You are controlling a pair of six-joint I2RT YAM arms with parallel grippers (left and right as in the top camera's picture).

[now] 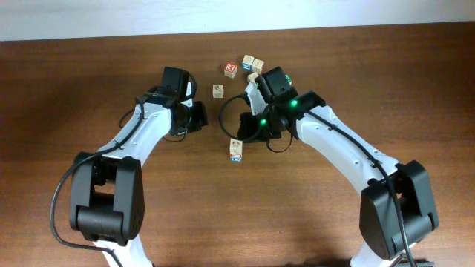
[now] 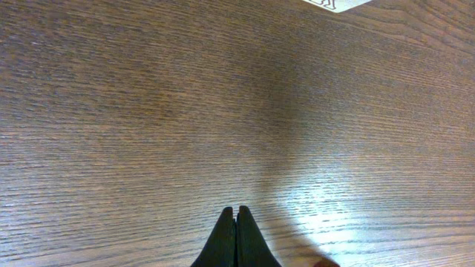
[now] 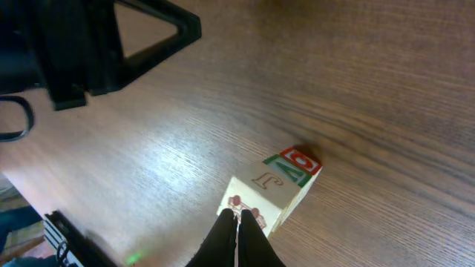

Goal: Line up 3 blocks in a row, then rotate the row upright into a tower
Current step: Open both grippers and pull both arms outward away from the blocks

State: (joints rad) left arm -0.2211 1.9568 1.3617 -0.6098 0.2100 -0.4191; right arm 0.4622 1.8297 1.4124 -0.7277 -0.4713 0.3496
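Now, your right gripper (image 3: pixel 239 217) has its fingers pressed together and holds nothing. A stack of pale wooden alphabet cubes (image 3: pixel 271 189) with red and green side marks sits on the table (image 3: pixel 371 89) right at the fingertips, just ahead and slightly right. Your left gripper (image 2: pixel 236 216) is likewise pinched together over the wood, with another cube (image 2: pixel 334 4) showing only a corner well ahead to its right.

block (image 2: pixel 335 4) cropped by top edge (left wrist view), face unreadable
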